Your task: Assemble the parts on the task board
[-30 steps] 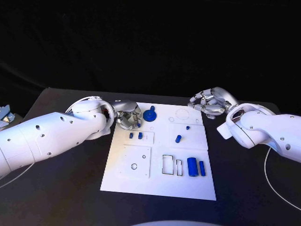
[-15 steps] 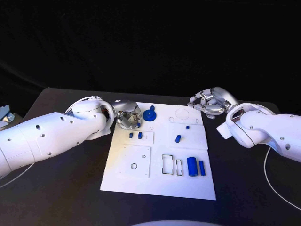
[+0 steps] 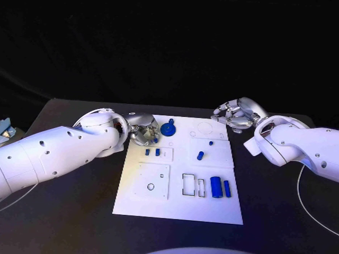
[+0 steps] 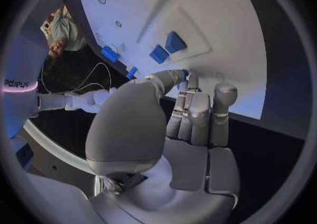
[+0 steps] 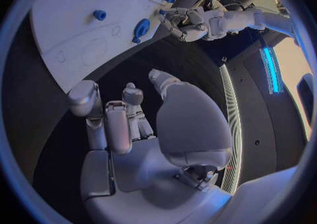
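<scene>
Head view — left hand (image 3: pixel 144 130) beside task board (image 3: pixel 158 203)

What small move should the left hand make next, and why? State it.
Probably open the left hand to release a small blue peg, then back away. That peg sits right at its fingertips near the far edge of the task board. The right hand hovers off the board's far right corner, holding nothing.

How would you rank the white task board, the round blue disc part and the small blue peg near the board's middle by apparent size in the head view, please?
1. Task board, by far the largest.
2. Round blue disc part, near the left hand.
3. Small blue peg, the smallest.
</scene>
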`<act>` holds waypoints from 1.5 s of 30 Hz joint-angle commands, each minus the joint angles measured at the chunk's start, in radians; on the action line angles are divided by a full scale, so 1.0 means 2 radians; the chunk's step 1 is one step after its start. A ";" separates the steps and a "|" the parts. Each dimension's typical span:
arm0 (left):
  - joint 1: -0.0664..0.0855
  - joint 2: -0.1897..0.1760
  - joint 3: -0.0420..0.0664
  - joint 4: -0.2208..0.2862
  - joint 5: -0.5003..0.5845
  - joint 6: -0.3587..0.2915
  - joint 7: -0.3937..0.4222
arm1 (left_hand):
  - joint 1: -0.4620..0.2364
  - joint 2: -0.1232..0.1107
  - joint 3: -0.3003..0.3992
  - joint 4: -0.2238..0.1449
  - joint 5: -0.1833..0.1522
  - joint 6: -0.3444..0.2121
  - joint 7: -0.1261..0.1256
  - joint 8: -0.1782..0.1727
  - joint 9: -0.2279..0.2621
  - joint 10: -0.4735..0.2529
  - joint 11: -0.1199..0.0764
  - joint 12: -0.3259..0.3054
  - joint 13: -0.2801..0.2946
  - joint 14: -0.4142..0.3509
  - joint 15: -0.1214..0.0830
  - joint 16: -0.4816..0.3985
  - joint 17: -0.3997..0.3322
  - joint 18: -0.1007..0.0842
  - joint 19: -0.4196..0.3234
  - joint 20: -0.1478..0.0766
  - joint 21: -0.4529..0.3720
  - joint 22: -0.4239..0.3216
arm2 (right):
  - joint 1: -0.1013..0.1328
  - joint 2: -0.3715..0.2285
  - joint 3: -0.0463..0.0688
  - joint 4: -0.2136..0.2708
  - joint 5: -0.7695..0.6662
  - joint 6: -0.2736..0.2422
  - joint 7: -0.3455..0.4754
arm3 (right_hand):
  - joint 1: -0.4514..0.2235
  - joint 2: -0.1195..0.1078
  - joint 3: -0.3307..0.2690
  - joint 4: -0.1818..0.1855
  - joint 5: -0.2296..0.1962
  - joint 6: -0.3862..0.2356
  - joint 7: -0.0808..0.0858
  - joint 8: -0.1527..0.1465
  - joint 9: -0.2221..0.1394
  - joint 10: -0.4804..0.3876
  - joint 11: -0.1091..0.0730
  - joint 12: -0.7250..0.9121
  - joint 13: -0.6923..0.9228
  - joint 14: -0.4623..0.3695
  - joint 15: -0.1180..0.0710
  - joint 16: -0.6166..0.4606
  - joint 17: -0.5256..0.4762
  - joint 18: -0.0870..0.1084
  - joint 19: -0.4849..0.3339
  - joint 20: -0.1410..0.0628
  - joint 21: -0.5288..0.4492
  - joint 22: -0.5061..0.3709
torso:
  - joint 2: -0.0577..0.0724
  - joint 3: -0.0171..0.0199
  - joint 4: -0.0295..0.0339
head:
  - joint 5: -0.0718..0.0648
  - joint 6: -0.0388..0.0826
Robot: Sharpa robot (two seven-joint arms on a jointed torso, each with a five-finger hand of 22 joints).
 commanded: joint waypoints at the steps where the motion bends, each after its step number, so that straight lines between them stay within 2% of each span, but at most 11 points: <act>1: 0.000 0.000 0.000 0.001 0.001 0.001 0.003 | -0.002 -0.006 -0.003 0.000 -0.003 -0.004 0.002 -0.004 -0.002 -0.001 0.005 -0.004 -0.001 -0.002 0.002 -0.003 -0.003 0.000 -0.004 0.000 -0.004 -0.002 | 0.000 0.000 0.000 0.000 -0.005 0.005 0.001 | 0.004 0.001 0.000 0.003 0.002 -0.002 -0.001 0.003 -0.001 0.003 -0.002 -0.003 -0.001 0.014 -0.003 -0.002 -0.001 0.009 -0.001 -0.001 -0.002 -0.001 | 0.000 0.0000 0.0003 | 0.000 0.000; 19: 0.000 -0.007 0.000 0.006 0.001 -0.011 0.004 | -0.007 -0.014 -0.007 0.000 -0.002 -0.016 0.010 -0.021 -0.009 -0.016 0.013 -0.022 -0.002 -0.010 0.009 -0.005 -0.016 0.002 -0.014 0.005 -0.011 -0.014 | 0.000 -0.001 0.000 -0.002 -0.006 0.005 0.000 | 0.005 0.000 0.001 0.003 0.001 -0.002 -0.001 0.004 -0.001 -0.002 -0.002 -0.009 -0.009 0.014 -0.003 -0.003 -0.003 0.010 -0.003 -0.001 -0.007 -0.004 | 0.000 -0.0003 -0.0002 | -0.001 0.000; 20: 0.000 -0.009 0.000 0.007 0.001 -0.013 0.004 | -0.007 -0.014 -0.007 0.000 -0.001 -0.015 0.010 -0.022 -0.009 -0.018 0.013 -0.023 -0.002 -0.011 0.009 -0.006 -0.020 0.002 -0.016 0.006 -0.012 -0.016 | 0.000 -0.001 0.000 -0.003 -0.006 0.007 0.000 | 0.009 0.000 0.002 0.001 -0.001 -0.001 -0.001 0.005 -0.001 -0.024 -0.002 -0.033 -0.034 0.013 -0.003 -0.005 -0.005 0.011 -0.005 -0.001 -0.013 -0.008 | 0.000 -0.0003 -0.0002 | -0.001 0.000; 21: 0.000 -0.012 0.001 0.009 0.002 -0.016 0.005 | -0.006 -0.015 -0.008 0.000 -0.001 -0.015 0.009 -0.023 -0.010 -0.021 0.013 -0.025 -0.003 -0.014 0.009 -0.008 -0.026 0.004 -0.020 0.006 -0.016 -0.022 | 0.000 -0.002 0.000 -0.005 -0.007 0.011 0.001 | 0.016 0.000 0.009 -0.001 -0.008 -0.002 0.000 0.007 -0.001 -0.077 -0.001 -0.098 -0.100 0.006 -0.003 -0.018 -0.027 0.013 -0.011 -0.001 -0.025 -0.016 | 0.000 -0.0004 -0.0004 | -0.002 0.000; 25: 0.000 -0.022 0.003 0.013 0.024 -0.031 0.008 | -0.005 -0.015 -0.010 -0.001 -0.001 -0.020 0.007 -0.029 -0.013 -0.034 0.014 -0.031 -0.003 -0.036 0.010 -0.026 -0.070 0.011 -0.048 0.008 -0.036 -0.056 | 0.000 -0.007 0.000 -0.008 -0.019 0.030 0.008 | 0.047 -0.006 0.050 -0.023 -0.031 -0.006 0.004 0.009 -0.003 -0.098 0.003 -0.183 -0.170 -0.004 -0.001 -0.043 -0.063 0.016 -0.020 0.000 -0.049 -0.028 | -0.001 -0.0002 -0.0001 | -0.004 0.001; 29: 0.000 -0.037 0.008 0.017 0.101 -0.053 0.021 | -0.004 -0.011 -0.010 -0.001 0.001 -0.021 0.010 -0.032 -0.014 -0.039 0.016 -0.032 -0.003 -0.054 0.011 -0.042 -0.105 0.016 -0.070 0.008 -0.054 -0.082 | 0.000 -0.015 0.000 -0.008 -0.057 0.052 0.013 | 0.062 -0.020 0.092 -0.050 -0.044 -0.004 0.008 0.013 -0.006 -0.091 0.007 -0.265 -0.245 -0.005 0.003 -0.048 -0.068 0.017 -0.021 0.003 -0.056 -0.029 | -0.001 0.0003 0.0001 | -0.010 0.002; 31: 0.000 -0.044 0.010 0.021 0.141 -0.061 0.031 | -0.003 -0.009 -0.012 -0.001 0.001 -0.017 0.012 -0.033 -0.015 -0.045 0.018 -0.031 -0.003 -0.093 0.013 -0.077 -0.171 0.023 -0.103 0.010 -0.083 -0.121 | 0.000 -0.019 0.000 -0.007 -0.079 0.060 0.014 | 0.061 -0.023 0.101 -0.058 -0.046 -0.003 0.009 0.013 -0.007 -0.088 0.010 -0.288 -0.265 -0.005 0.005 -0.048 -0.069 0.017 -0.020 0.005 -0.056 -0.027 | -0.001 0.0003 0.0001 | -0.014 0.001; 32: 0.000 -0.051 0.011 0.025 0.184 -0.067 0.042 | -0.002 -0.007 -0.012 -0.001 0.000 -0.013 0.014 -0.032 -0.014 -0.047 0.020 -0.030 -0.002 -0.107 0.014 -0.092 -0.182 0.023 -0.110 0.011 -0.091 -0.125 | 0.000 -0.023 0.000 -0.005 -0.103 0.067 0.013 | 0.059 -0.027 0.109 -0.065 -0.049 0.000 0.009 0.011 -0.010 -0.087 0.011 -0.309 -0.284 -0.004 0.006 -0.048 -0.068 0.017 -0.020 0.005 -0.056 -0.025 | -0.001 0.0001 -0.0002 | -0.016 0.002; 38: 0.000 -0.075 0.014 0.042 0.373 -0.060 0.094 | 0.002 0.006 -0.014 -0.003 0.000 -0.004 0.014 -0.030 -0.015 -0.038 0.018 -0.013 0.002 -0.121 0.012 -0.121 -0.202 0.024 -0.116 0.010 -0.111 -0.139 | -0.003 -0.033 -0.001 0.004 -0.207 0.086 0.005 | 0.055 -0.031 0.121 -0.082 -0.049 0.010 0.005 0.003 -0.019 -0.080 0.011 -0.347 -0.323 -0.002 0.007 -0.045 -0.064 0.016 -0.017 0.006 -0.051 -0.017 | 0.000 -0.0007 -0.0012 | -0.021 0.004; 41: 0.000 -0.085 0.015 0.051 0.454 -0.049 0.118 | 0.001 0.008 -0.016 -0.002 0.000 -0.001 0.013 -0.029 -0.015 -0.030 0.016 -0.007 0.004 -0.121 0.011 -0.124 -0.204 0.023 -0.114 0.009 -0.112 -0.140 | -0.008 -0.035 -0.001 0.010 -0.248 0.084 -0.005 | 0.048 -0.032 0.122 -0.083 -0.049 0.014 0.004 0.001 -0.022 -0.079 0.011 -0.361 -0.338 0.003 0.007 -0.037 -0.050 0.013 -0.008 0.006 -0.036 -0.006 | 0.000 -0.0011 -0.0009 | -0.023 0.005; 45: -0.002 -0.096 0.015 0.066 0.543 -0.043 0.148 | -0.006 0.009 -0.018 0.000 0.000 0.003 0.010 -0.028 -0.016 -0.019 0.013 0.001 0.005 -0.144 0.009 -0.168 -0.225 0.023 -0.127 0.007 -0.132 -0.151 | -0.016 -0.033 -0.001 0.017 -0.301 0.078 -0.025 | 0.042 -0.033 0.121 -0.085 -0.049 0.018 0.005 -0.002 -0.025 -0.080 0.014 -0.375 -0.354 0.013 0.008 -0.021 -0.027 0.007 0.009 0.007 -0.007 0.015 | 0.000 -0.0011 0.0002 | -0.025 0.005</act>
